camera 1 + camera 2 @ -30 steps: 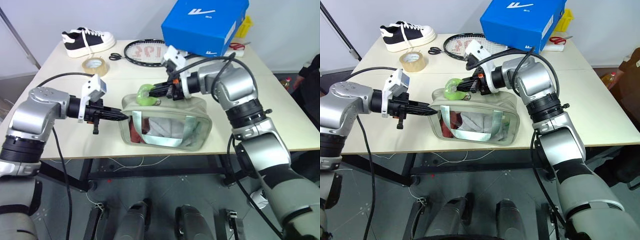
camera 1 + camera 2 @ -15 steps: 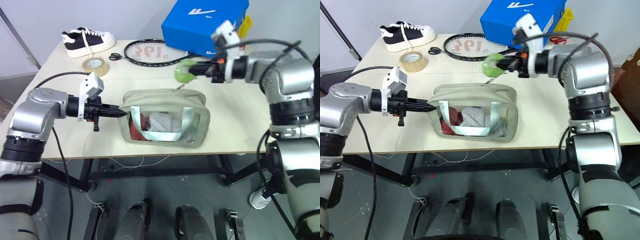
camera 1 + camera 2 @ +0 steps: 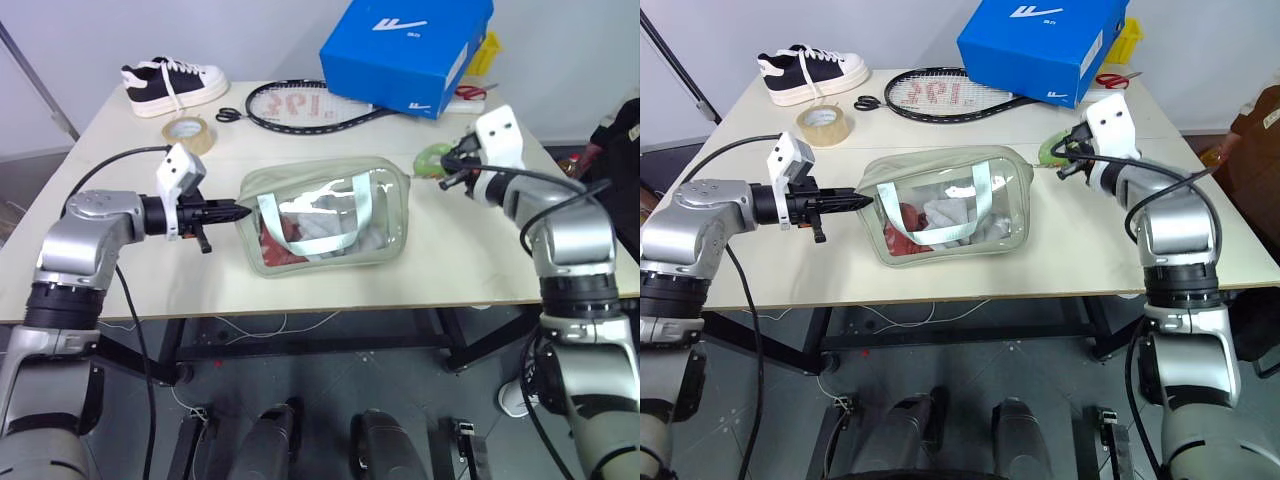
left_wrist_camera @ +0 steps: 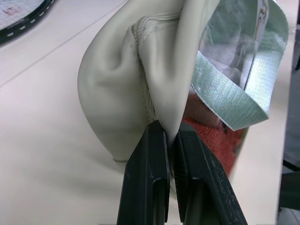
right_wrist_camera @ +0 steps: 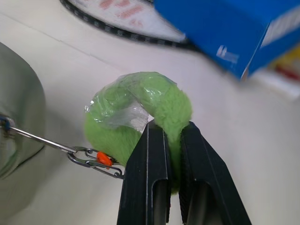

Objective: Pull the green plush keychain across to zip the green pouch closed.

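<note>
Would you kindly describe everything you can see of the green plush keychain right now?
The green plush keychain is a bright lime-green fuzzy ring with a patch of clear film or tape over part of it. A small metal clip with an orange piece joins it to a thin taut link running to the green pouch. The right gripper holds it, jaws shut across the ring's lower side, beyond the pouch's right end, above the table.

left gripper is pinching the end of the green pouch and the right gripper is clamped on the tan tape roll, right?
Not quite. The left gripper does pinch the end of the green pouch, but the right gripper is clamped on the green plush keychain, as the right wrist view shows. The tan tape roll lies untouched on the table near the shoe.
</note>
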### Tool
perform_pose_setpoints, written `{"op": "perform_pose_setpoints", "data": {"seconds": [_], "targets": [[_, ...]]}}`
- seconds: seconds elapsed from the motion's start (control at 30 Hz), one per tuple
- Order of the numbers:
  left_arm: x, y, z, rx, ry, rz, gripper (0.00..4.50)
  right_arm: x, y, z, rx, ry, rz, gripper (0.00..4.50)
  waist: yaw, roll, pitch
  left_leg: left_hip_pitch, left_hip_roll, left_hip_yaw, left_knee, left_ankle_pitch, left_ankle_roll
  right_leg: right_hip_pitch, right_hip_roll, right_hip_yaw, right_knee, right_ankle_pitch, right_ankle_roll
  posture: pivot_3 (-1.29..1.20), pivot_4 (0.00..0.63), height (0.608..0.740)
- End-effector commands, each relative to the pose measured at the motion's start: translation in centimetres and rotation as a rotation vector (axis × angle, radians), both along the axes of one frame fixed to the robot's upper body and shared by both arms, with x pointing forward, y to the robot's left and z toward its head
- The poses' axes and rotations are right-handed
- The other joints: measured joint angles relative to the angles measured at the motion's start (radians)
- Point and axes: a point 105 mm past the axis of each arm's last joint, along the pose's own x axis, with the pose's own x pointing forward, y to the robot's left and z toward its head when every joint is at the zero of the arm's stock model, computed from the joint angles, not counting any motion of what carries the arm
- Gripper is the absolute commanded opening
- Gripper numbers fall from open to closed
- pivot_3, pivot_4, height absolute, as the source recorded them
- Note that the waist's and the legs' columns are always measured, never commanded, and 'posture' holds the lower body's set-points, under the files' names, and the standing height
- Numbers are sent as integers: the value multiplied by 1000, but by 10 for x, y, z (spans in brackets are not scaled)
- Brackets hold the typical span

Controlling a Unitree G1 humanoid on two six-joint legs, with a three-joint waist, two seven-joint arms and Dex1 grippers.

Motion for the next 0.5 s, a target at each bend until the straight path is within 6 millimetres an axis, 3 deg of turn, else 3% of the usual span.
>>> {"op": "perform_pose_setpoints", "data": {"seconds": [0.03,0.13,0.23,0.5], "targets": [[-5,15,-4,24,25,61,0,-27,10,-20,183,120,30,23,1,0,0,0,0,0,0,0,0,0,0,0,0,0,0,0,150,740],[-9,12,-6,26,39,49,0,-56,32,-58,254,270,83,23,-1,1,-1,0,0,-1,0,0,0,0,0,0,0,0,0,0,150,740],[-12,9,-10,28,49,35,0,-70,38,-81,292,339,63,23,-3,2,-2,2,0,-1,0,0,0,2,0,0,0,-2,-3,0,150,740],[-18,-2,-17,19,70,9,0,-68,25,-111,298,398,-80,23,1,3,-3,10,0,0,-2,-2,-2,6,-1,0,-3,-3,-5,0,150,740]]}}
